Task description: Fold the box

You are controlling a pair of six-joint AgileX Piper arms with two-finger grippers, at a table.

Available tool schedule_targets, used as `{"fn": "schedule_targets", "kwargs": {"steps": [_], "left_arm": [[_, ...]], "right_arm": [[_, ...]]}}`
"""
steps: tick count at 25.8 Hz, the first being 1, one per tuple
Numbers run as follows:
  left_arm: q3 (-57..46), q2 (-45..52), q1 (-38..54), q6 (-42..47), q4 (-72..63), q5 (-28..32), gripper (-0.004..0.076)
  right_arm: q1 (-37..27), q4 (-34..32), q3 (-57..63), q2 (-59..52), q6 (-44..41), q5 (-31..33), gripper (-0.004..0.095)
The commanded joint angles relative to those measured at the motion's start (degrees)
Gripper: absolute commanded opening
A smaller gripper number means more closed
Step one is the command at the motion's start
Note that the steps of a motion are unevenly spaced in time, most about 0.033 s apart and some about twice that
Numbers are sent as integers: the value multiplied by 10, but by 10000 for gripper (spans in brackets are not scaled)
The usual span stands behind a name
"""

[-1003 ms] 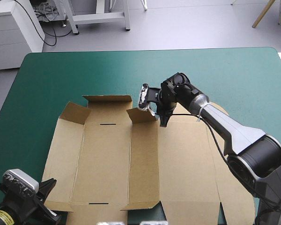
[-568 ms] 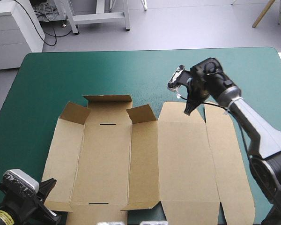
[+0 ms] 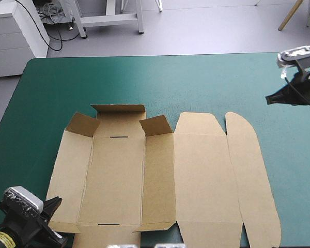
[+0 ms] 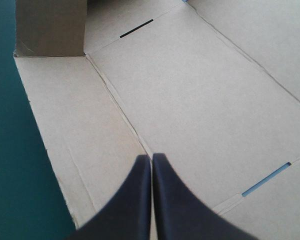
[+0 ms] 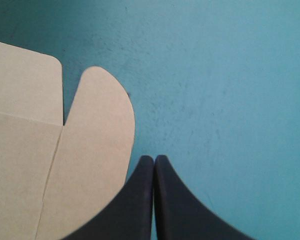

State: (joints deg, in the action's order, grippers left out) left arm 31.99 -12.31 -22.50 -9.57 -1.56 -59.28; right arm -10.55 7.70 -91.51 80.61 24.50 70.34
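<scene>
Teal-green table cover (image 3: 67, 88) is carrying the brown box (image 3: 196, 175), which is lying almost flat from the table's middle to its near edge. At its near-left corner the left gripper (image 4: 151, 157) is hanging over the board, black fingers pressed together above a crease. Farther off, three small flaps (image 3: 157, 125) are standing partly raised. Beyond the rounded far-right flap (image 5: 100, 115), the right gripper (image 5: 154, 157) is hovering over the cover, fingers likewise pressed together.

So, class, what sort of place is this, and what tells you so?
Probably a robot test bench: a table with a teal-green cover, a cut brown board box lying mostly flat, and a black-fingered left tool and right tool, both shut, empty.
</scene>
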Motion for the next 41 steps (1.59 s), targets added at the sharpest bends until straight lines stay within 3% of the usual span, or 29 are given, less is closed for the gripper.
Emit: {"fn": "schedule_targets", "kwargs": {"steps": [1,4,10,14,22,25,37,41], "left_arm": [[18,-7,-1,0,-2,33,-10],[18,-7,-1,0,-2,33,-10],[18,-7,-1,0,-5,33,-10],[18,-9,-1,17,-3,29,-10],[27,-65,-1,65,36,-29,-10],[51,-102,-1,65,34,-23,-10],[166,-296,-1,137,64,-22,-10],[242,-398,0,161,79,-31,-4]], "right_arm": [[-42,9,60,-76,-18,-13,-19],[-77,14,187,-171,-37,-27,-19],[-78,44,404,-356,-37,-40,-19],[-78,95,487,-453,-36,-57,-19],[-74,125,543,-513,-22,-80,-19],[-60,129,549,-516,-34,-79,-19],[-19,123,558,-516,-17,-87,-19],[-16,123,587,-517,-8,-128,-19]]}}
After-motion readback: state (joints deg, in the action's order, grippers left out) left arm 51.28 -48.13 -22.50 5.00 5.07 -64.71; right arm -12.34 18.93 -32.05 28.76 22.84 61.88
